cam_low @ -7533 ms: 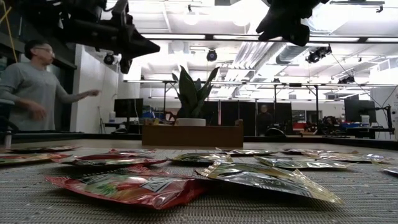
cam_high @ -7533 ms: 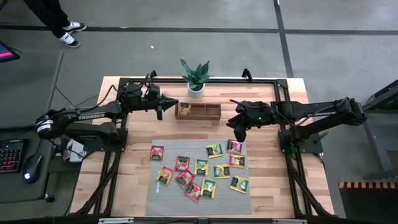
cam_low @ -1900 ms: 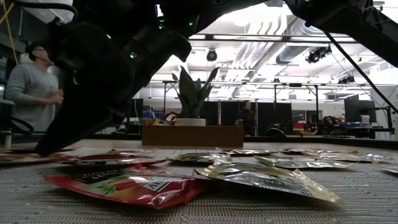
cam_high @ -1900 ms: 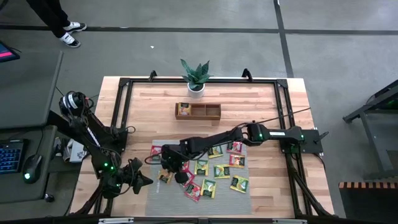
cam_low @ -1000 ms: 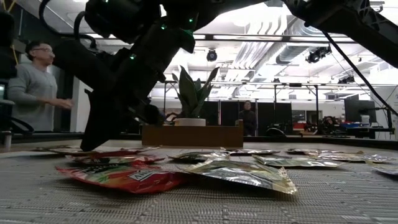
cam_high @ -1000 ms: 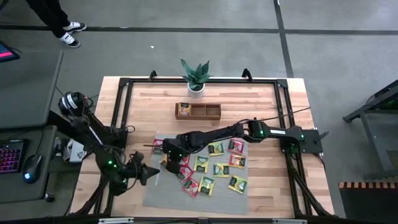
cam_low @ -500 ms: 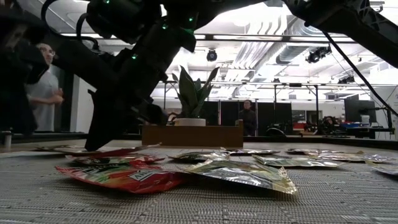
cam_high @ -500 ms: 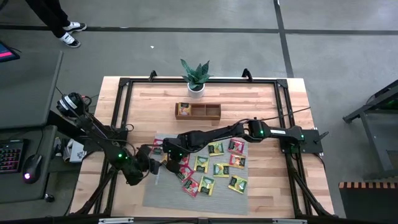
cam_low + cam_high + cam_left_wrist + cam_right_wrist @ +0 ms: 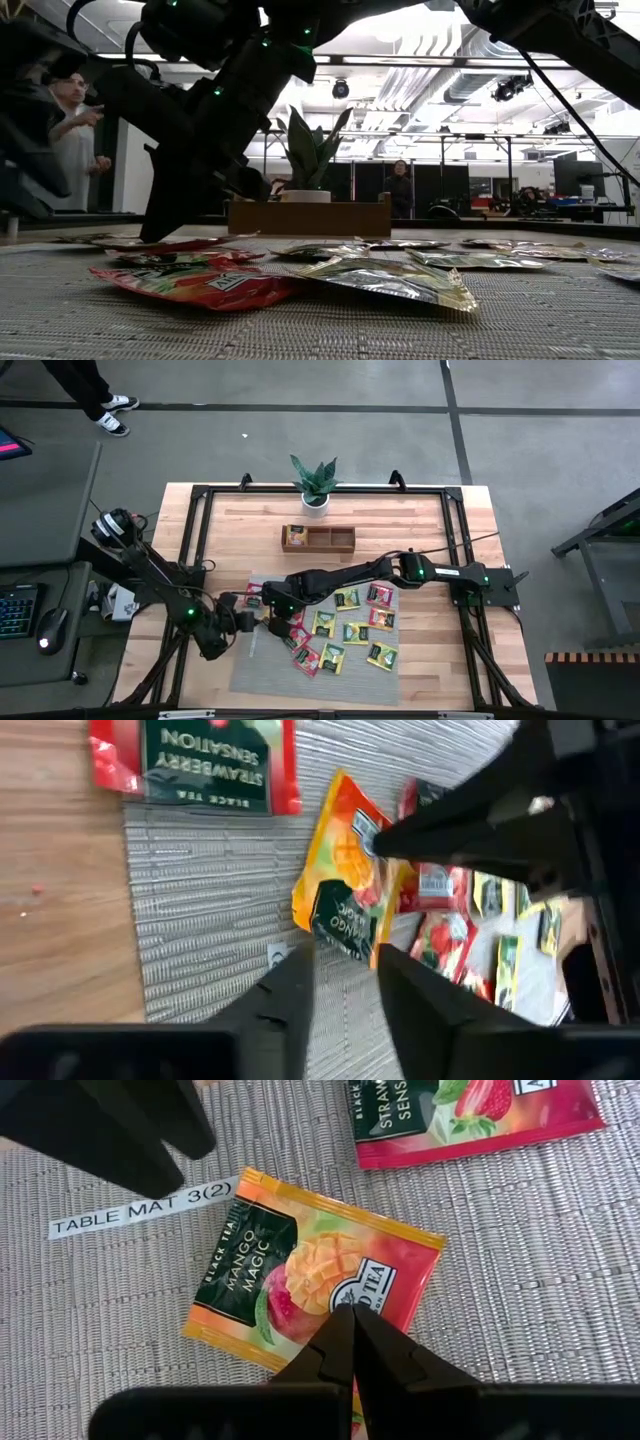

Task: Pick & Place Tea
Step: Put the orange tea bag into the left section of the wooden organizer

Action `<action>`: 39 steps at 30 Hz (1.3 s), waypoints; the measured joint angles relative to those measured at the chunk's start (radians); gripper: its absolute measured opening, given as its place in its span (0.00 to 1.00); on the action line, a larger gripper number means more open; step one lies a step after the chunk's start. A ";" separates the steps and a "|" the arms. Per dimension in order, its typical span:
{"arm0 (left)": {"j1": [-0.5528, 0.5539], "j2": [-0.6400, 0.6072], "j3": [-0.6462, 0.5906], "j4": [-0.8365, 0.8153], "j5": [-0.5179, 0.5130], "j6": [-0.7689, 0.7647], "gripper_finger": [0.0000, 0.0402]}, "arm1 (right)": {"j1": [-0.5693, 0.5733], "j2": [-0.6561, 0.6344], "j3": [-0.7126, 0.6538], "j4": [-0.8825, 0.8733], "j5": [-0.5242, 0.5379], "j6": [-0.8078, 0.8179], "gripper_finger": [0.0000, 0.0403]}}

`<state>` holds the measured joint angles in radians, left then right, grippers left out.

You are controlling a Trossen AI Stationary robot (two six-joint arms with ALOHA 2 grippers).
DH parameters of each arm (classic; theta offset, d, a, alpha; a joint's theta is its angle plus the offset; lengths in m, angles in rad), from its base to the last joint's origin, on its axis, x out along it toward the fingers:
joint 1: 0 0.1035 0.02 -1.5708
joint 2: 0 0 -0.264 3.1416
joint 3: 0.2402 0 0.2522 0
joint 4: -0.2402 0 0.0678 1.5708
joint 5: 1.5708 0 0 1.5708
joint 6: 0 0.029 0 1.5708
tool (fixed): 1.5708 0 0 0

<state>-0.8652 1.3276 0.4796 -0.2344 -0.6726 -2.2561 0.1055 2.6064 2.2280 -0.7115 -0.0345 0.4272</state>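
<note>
Three compartments are being shown in the brown wooden tray near the table's far edge; one sachet is lying in its left-hand compartment, and the other two are empty. A potted plant with stiff pointed leaves is standing just behind the tray. Roughly a dozen flat, glossy foil tea sachets, red, yellow and green, are lying scattered on the grey ribbed mat, which is resting on the pale wooden table. A white label reading TABLE MAT is stuck to the mat. An orange mango sachet is lying flat on the mat near its left edge, with a red strawberry sachet just beside it. The right gripper is being held with its fingers closed together, its tips at that mango sachet; whether the foil is pinched cannot be told. The left gripper is being held partly open just beside the same sachet, nothing being held between its dark fingers.
</note>
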 joint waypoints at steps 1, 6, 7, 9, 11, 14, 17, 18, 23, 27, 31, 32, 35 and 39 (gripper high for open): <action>0.009 0.002 0.000 0.002 0.009 -0.005 0.35 | 0.000 0.000 0.000 0.002 0.000 0.000 0.00; 0.052 0.003 0.000 -0.001 0.044 -0.027 0.50 | -0.001 0.000 -0.001 0.009 -0.017 -0.001 0.00; 0.061 0.003 0.000 0.000 0.056 -0.028 0.53 | -0.001 0.000 -0.001 0.009 -0.018 -0.001 0.00; 0.078 0.011 0.000 0.000 0.085 -0.031 0.55 | 0.000 0.000 -0.001 0.011 -0.020 -0.001 0.00; 0.090 0.026 0.000 0.001 0.109 -0.043 0.56 | 0.000 0.000 -0.001 0.012 -0.023 -0.001 0.00; 0.093 0.043 0.001 0.010 0.110 -0.052 0.56 | 0.000 0.000 -0.001 0.018 -0.025 0.002 0.00; 0.093 0.056 0.001 0.032 0.102 -0.053 0.56 | 0.000 0.000 -0.001 0.026 -0.025 0.002 0.00; 0.093 0.061 0.001 0.039 0.099 -0.054 0.56 | 0.000 0.000 -0.001 0.029 -0.025 0.002 0.00; 0.093 0.079 0.002 0.060 0.091 -0.060 0.56 | -0.001 -0.002 -0.001 0.063 -0.029 0.016 0.00; 0.093 0.080 0.002 0.061 0.091 -0.061 0.56 | -0.003 -0.008 -0.002 0.088 -0.039 0.021 0.00; 0.093 0.081 0.002 0.062 0.090 -0.062 0.56 | -0.008 -0.013 -0.003 0.101 -0.041 0.025 0.00; 0.093 0.081 0.002 0.064 0.088 -0.062 0.56 | -0.008 -0.013 -0.003 0.107 -0.041 0.030 0.00; 0.093 0.081 0.001 0.070 0.080 -0.063 0.56 | -0.009 -0.013 -0.003 0.123 -0.046 0.044 0.00; 0.093 0.082 0.001 0.070 0.071 -0.063 0.52 | -0.009 -0.013 -0.003 0.133 -0.048 0.044 0.00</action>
<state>-0.7723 1.4097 0.4805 -0.1642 -0.6014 -2.3196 0.0968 2.5935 2.2250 -0.5785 -0.0822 0.4717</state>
